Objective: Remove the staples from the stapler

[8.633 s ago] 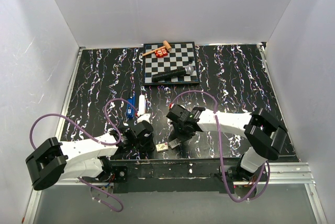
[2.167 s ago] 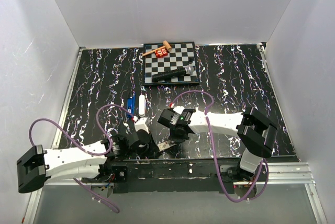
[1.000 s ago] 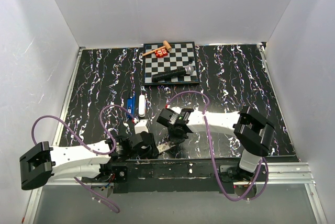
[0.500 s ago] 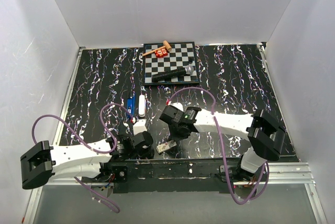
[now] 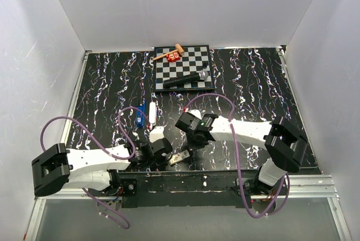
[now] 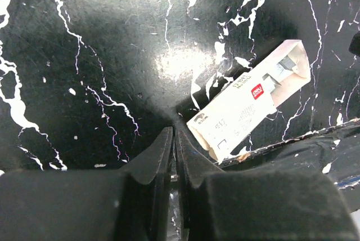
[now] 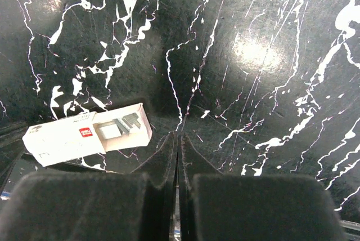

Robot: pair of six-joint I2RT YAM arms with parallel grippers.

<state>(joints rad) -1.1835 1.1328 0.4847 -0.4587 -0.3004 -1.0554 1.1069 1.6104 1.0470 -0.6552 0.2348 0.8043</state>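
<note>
Stapler (image 5: 140,116) sits untouched left of centre in the top view; staples lie in the open box. Left gripper (image 6: 173,131) and right gripper (image 7: 177,135), both pressed together and empty, hover by the staple box (image 6: 247,103). Next, I judge: push the staple box shut.

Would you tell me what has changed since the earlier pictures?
The staple box has slid slightly rightward near the front edge. Both arms have shifted around it; the left gripper and right gripper are now shut, holding nothing. The stapler, chessboard and microphone stayed put.

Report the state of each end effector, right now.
Left end effector: closed, holding nothing.
Right end effector: closed, holding nothing.
</note>
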